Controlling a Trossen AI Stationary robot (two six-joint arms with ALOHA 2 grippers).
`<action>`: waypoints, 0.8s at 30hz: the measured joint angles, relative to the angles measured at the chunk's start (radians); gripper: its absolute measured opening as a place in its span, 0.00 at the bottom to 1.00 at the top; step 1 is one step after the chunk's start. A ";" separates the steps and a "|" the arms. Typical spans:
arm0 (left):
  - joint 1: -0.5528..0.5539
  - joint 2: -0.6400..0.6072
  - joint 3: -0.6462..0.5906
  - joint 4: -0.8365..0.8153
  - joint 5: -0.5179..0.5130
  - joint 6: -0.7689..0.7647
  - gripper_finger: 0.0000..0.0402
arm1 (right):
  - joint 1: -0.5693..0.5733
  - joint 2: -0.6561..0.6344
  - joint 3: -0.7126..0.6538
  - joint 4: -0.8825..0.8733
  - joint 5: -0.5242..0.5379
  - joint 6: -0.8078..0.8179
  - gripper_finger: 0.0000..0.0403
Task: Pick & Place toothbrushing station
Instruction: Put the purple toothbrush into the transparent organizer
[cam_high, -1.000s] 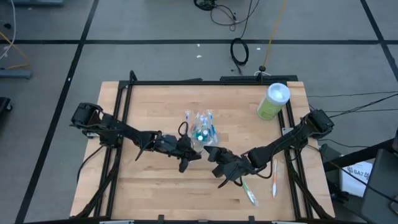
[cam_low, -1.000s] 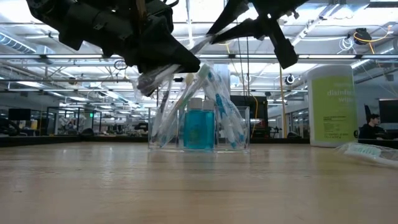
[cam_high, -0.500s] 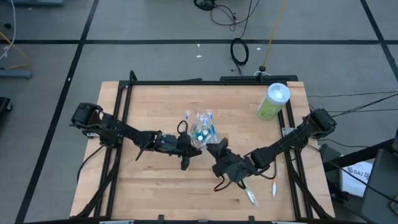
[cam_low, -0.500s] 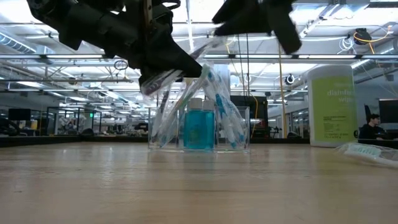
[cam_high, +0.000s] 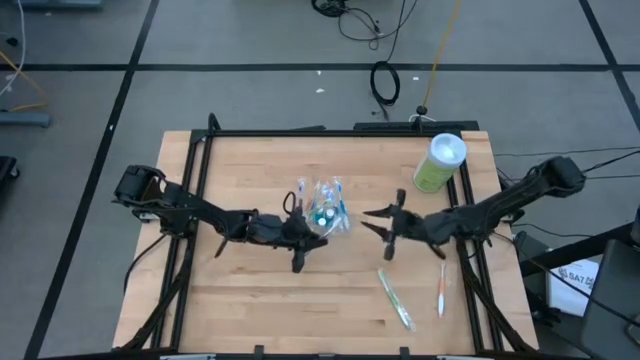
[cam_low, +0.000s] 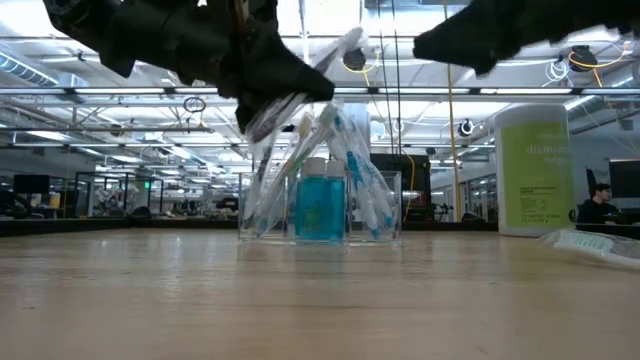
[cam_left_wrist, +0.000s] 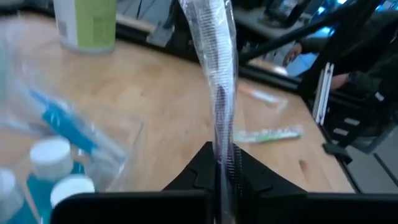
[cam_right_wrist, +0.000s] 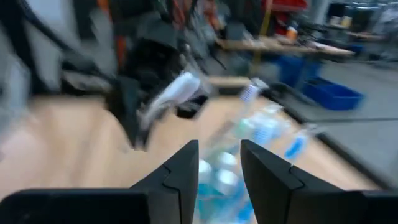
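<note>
A small clear plastic cup (cam_high: 326, 208) stands on the table's middle with several wrapped toothbrushes and teal-and-white bottles in it; it also shows in the low view (cam_low: 320, 205). My left gripper (cam_high: 300, 236) is just left and near of the cup, shut on a clear-wrapped toothbrush (cam_left_wrist: 219, 74). My right gripper (cam_high: 383, 228) is open and empty, right of the cup and clear of the table, its fingers pointing at the cup (cam_right_wrist: 249, 134). My left gripper pinches the wrapped toothbrush between its two fingers at its lower part (cam_left_wrist: 221, 167), right where the fingertips meet. The brush runs crosswise to the fingers, slanting up over the cup (cam_low: 320, 70), lifted clear of the table and of the cup.
A tall light-green canister (cam_high: 440, 163) with a white lid stands at the far right. A green wrapped toothbrush (cam_high: 395, 298) and an orange one (cam_high: 441, 290) lie flat on the near right of the table. Black frame rails run along both table sides.
My right gripper has drawn back from the near side of the cup toward the table's right and far edges, and its arm has straightened out. My left gripper has kept its place with the wrapped toothbrush, which now stands a little steeper.
</note>
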 joint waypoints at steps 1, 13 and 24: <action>0.000 0.000 0.000 0.017 0.000 0.008 0.05 | -0.016 0.001 -0.059 0.122 -0.038 0.023 0.28; 0.059 0.000 0.000 0.082 -0.003 0.060 0.05 | -0.117 0.235 -0.215 0.705 -0.397 0.089 0.44; 0.049 0.000 0.000 0.144 0.002 0.153 0.04 | -0.203 0.405 -0.022 0.705 -0.409 0.217 0.65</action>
